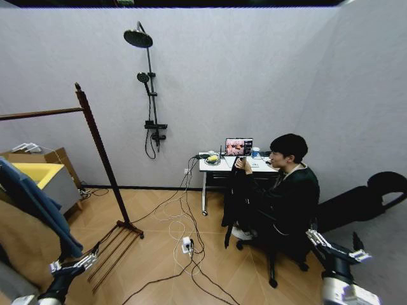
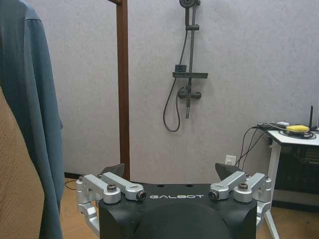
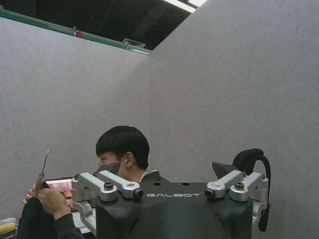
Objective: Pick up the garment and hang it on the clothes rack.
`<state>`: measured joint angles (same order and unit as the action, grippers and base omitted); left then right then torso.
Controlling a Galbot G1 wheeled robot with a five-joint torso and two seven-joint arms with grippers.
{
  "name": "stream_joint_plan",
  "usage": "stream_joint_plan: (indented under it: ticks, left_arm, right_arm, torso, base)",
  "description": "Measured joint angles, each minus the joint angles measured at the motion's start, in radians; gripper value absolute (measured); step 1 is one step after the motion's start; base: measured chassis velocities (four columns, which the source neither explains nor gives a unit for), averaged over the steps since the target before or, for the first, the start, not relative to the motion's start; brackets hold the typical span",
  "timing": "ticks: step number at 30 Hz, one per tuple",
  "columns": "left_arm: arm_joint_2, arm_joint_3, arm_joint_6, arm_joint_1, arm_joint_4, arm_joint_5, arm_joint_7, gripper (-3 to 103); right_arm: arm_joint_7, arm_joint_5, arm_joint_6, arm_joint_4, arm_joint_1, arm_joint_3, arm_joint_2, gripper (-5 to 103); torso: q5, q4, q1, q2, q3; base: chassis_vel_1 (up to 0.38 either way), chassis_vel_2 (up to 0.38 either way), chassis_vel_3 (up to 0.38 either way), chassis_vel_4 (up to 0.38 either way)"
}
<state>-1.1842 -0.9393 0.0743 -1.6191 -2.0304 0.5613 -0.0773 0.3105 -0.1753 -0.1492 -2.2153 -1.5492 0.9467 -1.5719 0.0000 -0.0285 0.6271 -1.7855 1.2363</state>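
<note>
Standing tall at the floor's left side, clothes rack (image 1: 102, 159), bar bare toward the post. Hanging beside it, garment (image 1: 35, 203) against a tan coat (image 1: 22, 251). Low and empty, left gripper (image 1: 73, 262), jaws wide; right gripper (image 1: 337, 246) likewise. Risk: snagging the coat instead. Open floor ahead, cables (image 1: 184, 244) strewn.

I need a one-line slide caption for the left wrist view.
Open left gripper faces the clothes rack, the garment beside it.
</note>
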Motion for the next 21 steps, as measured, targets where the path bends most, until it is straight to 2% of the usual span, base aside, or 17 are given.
stream_joint_plan:
  ticks: [4, 8, 11, 13, 14, 21]
  left_arm:
    - [0.0, 0.0, 0.0, 0.0, 0.0, 0.0, 0.0, 100]
    - [0.0, 0.0, 0.0, 0.0, 0.0, 0.0, 0.001, 100]
    - [0.0, 0.0, 0.0, 0.0, 0.0, 0.0, 0.001, 100]
    - [0.0, 0.0, 0.0, 0.0, 0.0, 0.0, 0.001, 100]
    - [0.0, 0.0, 0.0, 0.0, 0.0, 0.0, 0.001, 100]
    - [0.0, 0.0, 0.0, 0.0, 0.0, 0.0, 0.002, 100]
  right_arm:
    - [0.003, 0.0, 0.0, 0.002, 0.001, 0.0, -0.001, 100]
    - [0.005, 0.001, -0.01, 0.008, 0.002, 0.001, -0.001, 100]
    - [0.008, 0.003, -0.02, 0.012, 0.005, -0.001, -0.002, 100]
    - [0.01, 0.005, -0.028, 0.016, 0.008, -0.004, -0.004, 100]
    - [0.011, 0.008, -0.037, 0.022, 0.012, -0.006, -0.005, 100]
    - [0.023, 0.016, -0.063, 0.041, 0.026, -0.01, -0.006, 100]
  torso:
    - [0.0003, -0.0004, 0.0, 0.0, 0.0]
    - [-0.0005, 0.0002, 0.0, 0.0, 0.0]
    - [0.0006, -0.0002, 0.0, 0.0, 0.0]
    - [-0.001, -0.0004, 0.0, 0.0, 0.0]
    - [-0.0004, -0.0003, 0.0, 0.0, 0.0]
    - [0.0, 0.0002, 0.0, 0.0, 0.0]
  base:
    - [0.114, 0.112, -0.093, -0.161]
    - [0.211, 0.157, -0.154, -0.189]
    - [0.236, 0.19, -0.219, -0.198]
    - [0.215, 0.177, -0.23, -0.233]
    - [0.199, 0.063, -0.171, -0.185]
    - [0.092, 0.037, -0.001, -0.076]
